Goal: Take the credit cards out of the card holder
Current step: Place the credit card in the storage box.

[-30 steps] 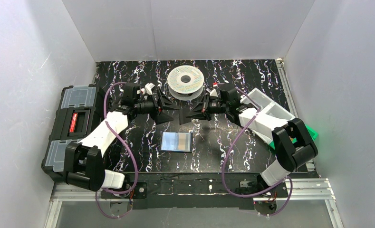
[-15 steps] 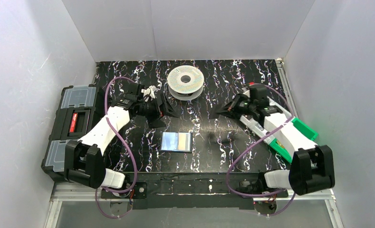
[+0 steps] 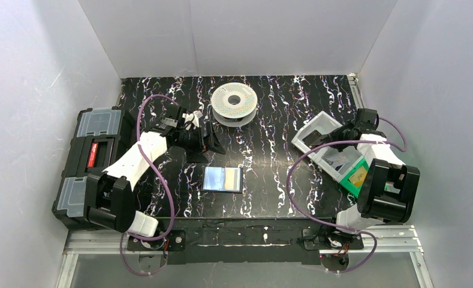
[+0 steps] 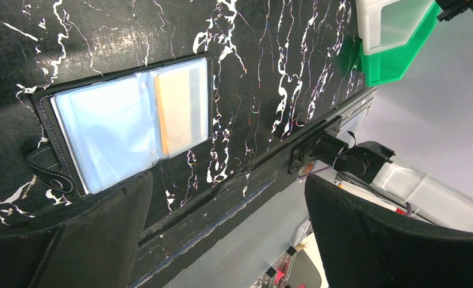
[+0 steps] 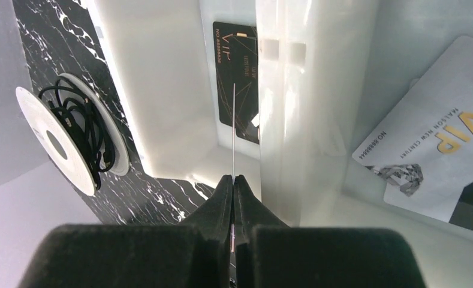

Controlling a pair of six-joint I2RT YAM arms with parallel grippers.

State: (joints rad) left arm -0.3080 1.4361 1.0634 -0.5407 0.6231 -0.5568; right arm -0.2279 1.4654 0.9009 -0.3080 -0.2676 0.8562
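Note:
The card holder (image 3: pixel 222 179) lies open on the black marbled table, its bluish clear sleeves facing up. One orange-tan credit card (image 4: pixel 175 108) sits in the right sleeve of the card holder (image 4: pixel 96 135). My left gripper (image 3: pixel 206 146) hovers just behind the holder, open and empty; in the left wrist view the gripper (image 4: pixel 228 240) shows wide-spread fingers (image 4: pixel 72 240). My right gripper (image 3: pixel 313 141) is over the white bin (image 3: pixel 337 161). In the right wrist view this gripper (image 5: pixel 233 179) is shut on a thin credit card (image 5: pixel 233 129) seen edge-on, its colour hidden.
A black VIP card (image 5: pixel 237 78) and a pale grey VIP card (image 5: pixel 437 156) lie in the white bin's compartments. A green bin (image 3: pixel 358 178) sits beside it. A white spool (image 3: pixel 234 102) stands at the back centre. A black toolbox (image 3: pixel 90 162) lines the left edge.
The right arm swung from the table's centre to over the white bin, carrying the card. The left gripper opened wider and stayed behind the holder.

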